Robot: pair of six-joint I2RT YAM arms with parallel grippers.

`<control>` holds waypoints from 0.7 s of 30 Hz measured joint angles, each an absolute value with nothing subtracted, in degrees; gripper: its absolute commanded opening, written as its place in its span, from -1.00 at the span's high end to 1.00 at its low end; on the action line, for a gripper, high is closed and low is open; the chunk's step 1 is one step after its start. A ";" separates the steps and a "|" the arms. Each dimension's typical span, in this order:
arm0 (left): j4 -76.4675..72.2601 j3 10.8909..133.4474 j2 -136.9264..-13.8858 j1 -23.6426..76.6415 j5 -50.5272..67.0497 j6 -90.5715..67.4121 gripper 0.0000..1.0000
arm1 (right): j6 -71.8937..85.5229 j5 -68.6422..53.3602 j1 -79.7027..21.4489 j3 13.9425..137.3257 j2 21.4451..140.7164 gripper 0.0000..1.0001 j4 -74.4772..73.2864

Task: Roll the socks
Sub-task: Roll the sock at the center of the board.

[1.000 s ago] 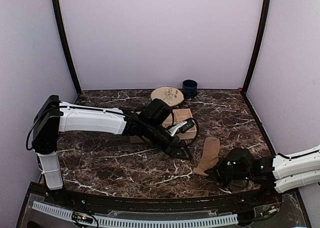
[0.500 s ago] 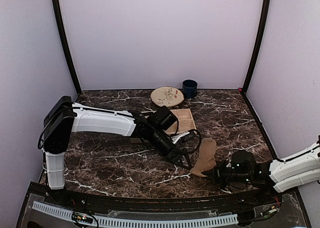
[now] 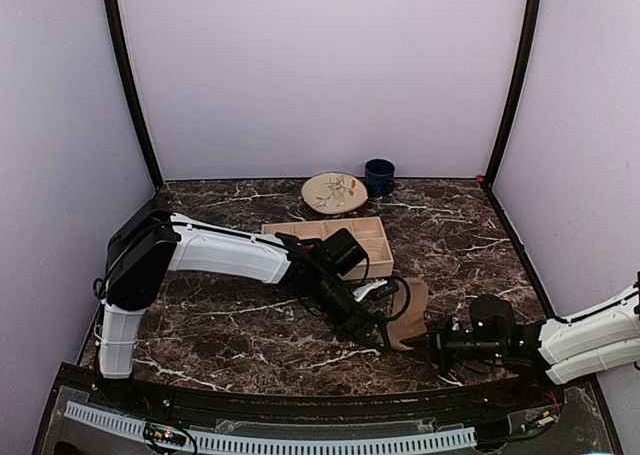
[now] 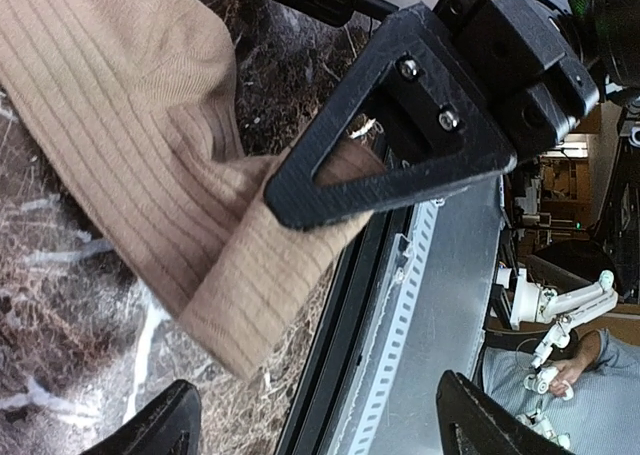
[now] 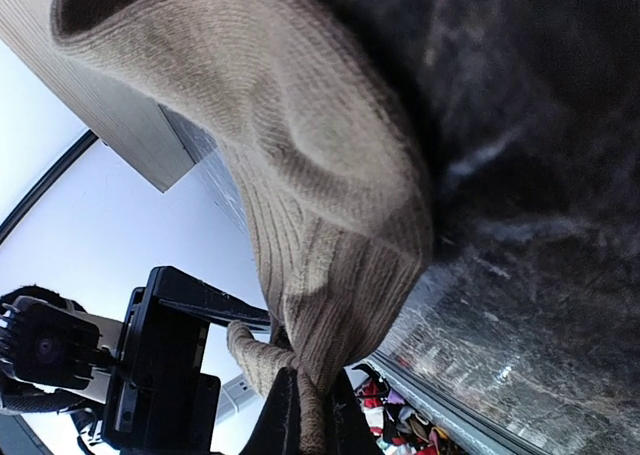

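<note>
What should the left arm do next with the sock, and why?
Probably lower the left gripper and close on the sock. Its jaws stand open over it, and the right gripper pinches one end, so a second grip could start the roll.

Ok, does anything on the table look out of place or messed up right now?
Only the tan sock stands out: its near end is bunched and folded over, pinched in the shut right tool. Nothing looks spilled or damaged.
</note>
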State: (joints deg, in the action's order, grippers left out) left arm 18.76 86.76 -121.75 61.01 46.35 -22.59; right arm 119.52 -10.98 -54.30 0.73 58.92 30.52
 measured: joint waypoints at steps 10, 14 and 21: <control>20.32 90.13 -122.50 61.47 41.10 -30.92 -0.60 | 119.48 -13.58 -54.11 0.82 64.12 0.97 35.94; 22.48 92.01 -123.22 61.45 39.09 -32.84 -0.59 | 119.50 -14.15 -54.06 1.06 65.23 0.97 37.10; 26.48 92.25 -124.33 61.65 38.41 -34.39 -0.55 | 119.48 -14.39 -54.04 1.32 67.09 0.97 38.98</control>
